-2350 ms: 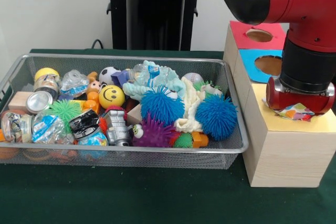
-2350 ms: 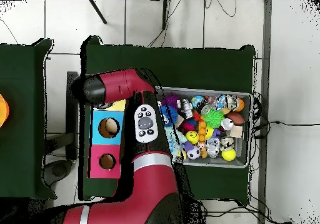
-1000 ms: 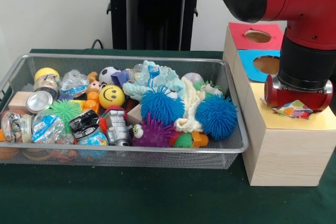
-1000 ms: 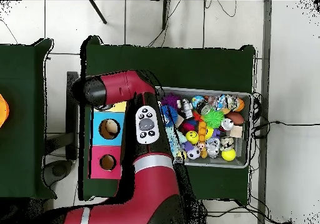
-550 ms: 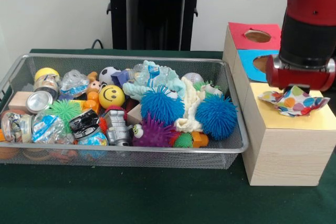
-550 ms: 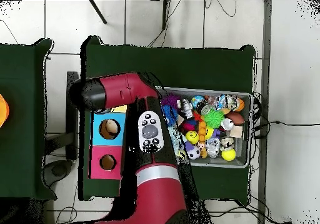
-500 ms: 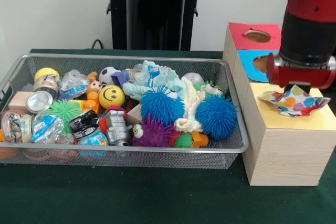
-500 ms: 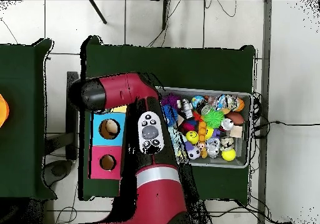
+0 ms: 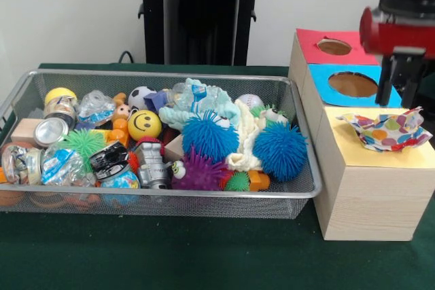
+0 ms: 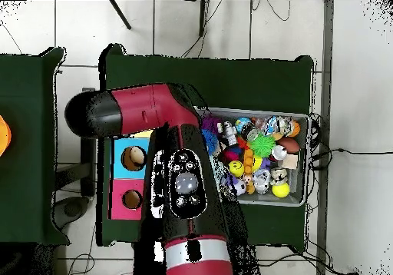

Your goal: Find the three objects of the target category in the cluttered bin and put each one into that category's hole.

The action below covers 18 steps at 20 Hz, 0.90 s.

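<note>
**Operator:** State the condition of the end effector point(image 9: 401, 89) at this moment.

**Technician:** It hung above the sorting box point(image 9: 367, 202), over the seam between the blue panel point(image 9: 350, 85) and the yellow panel point(image 9: 380, 157). Two dark fingers point(image 9: 410, 86) pointed down with a narrow gap between them. Nothing was held; the fingers were clear of every object.

**Operator:** Where was the task's thing?

**Technician:** The polka-dot cloth point(image 9: 387, 130) lay crumpled on the yellow panel, directly below the end effector and slightly toward the box's front edge. It was apart from the fingers. No hole was visible in the yellow panel; in my judgement the cloth covered it and had not dropped through.

**Operator:** Which relation governs the next move?

**Technician:** The vertical one. The cloth sat under the end effector, so a straight descent would probably meet it. Its long axis ran across the yellow panel, side to side in the front view. A push at its centre would likely be required to seat it.

**Operator:** And the remaining stock?

**Technician:** The wire bin point(image 9: 299, 188) stood on the bench beside the sorting box, on the side away from the end effector, full of mixed toys. A pale cloth point(image 9: 248, 140) lay among them, near the bin wall closest to the box.
</note>
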Each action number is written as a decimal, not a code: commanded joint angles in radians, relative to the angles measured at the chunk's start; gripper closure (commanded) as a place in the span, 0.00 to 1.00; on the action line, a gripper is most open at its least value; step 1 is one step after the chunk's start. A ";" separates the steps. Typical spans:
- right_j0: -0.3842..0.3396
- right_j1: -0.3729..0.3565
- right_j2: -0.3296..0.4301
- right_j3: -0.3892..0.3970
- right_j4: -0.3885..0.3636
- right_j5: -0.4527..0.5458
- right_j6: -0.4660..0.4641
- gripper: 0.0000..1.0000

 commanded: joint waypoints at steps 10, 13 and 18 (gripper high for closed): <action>-0.138 -0.245 0.074 0.196 0.064 0.169 -0.163 0.00; -0.172 -0.240 0.090 0.219 0.054 0.138 -0.196 0.00; -0.233 -0.221 0.122 0.269 0.024 0.061 -0.240 0.00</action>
